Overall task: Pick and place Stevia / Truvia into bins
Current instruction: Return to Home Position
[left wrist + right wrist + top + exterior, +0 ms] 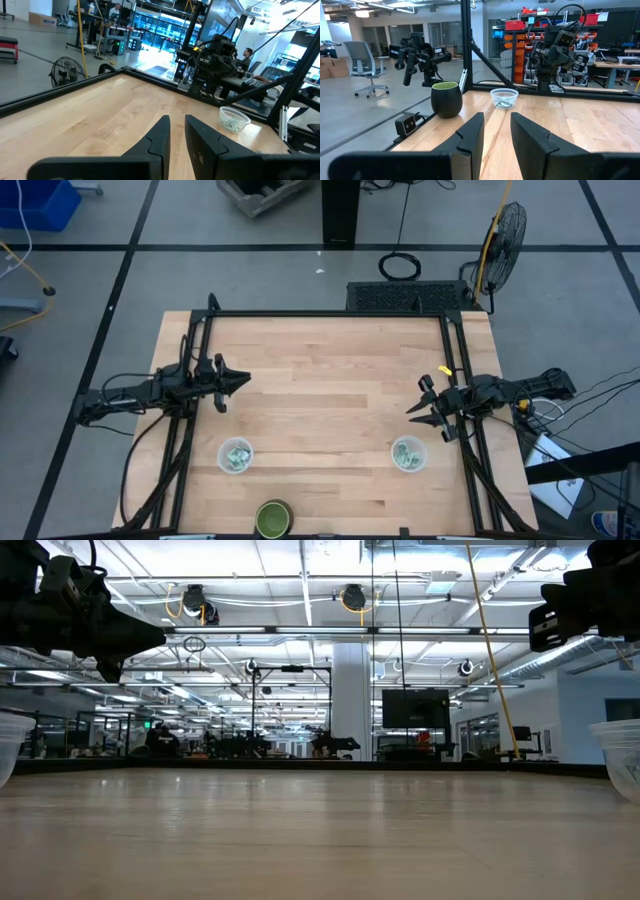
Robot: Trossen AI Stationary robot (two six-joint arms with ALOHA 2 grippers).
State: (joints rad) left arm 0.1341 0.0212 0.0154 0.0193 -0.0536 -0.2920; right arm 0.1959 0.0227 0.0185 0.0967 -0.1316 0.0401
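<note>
Two clear plastic bins stand on their bases on the wooden table near its front edge, the left bin (pixel 236 456) (pixel 504 97) and the right bin (pixel 407 454) (pixel 234 119). Pale green and white Stevia / Truvia packets (pixel 237 459) (pixel 406 457) lie inside each. My left gripper (pixel 240 383) (pixel 177 131) hovers level at the table's left side, pointing right, beyond the left bin. My right gripper (pixel 412 410) (pixel 497 125) hovers level at the right side, pointing left. Both grippers stand open by a narrow gap with nothing between the fingers.
A dark green round container (pixel 272 518) (pixel 446 99) stands at the table's front edge between the bins. A black frame (pixel 330 313) runs along the far edge and both sides. The bare wood in the table's middle (pixel 330 390) lies between the two grippers.
</note>
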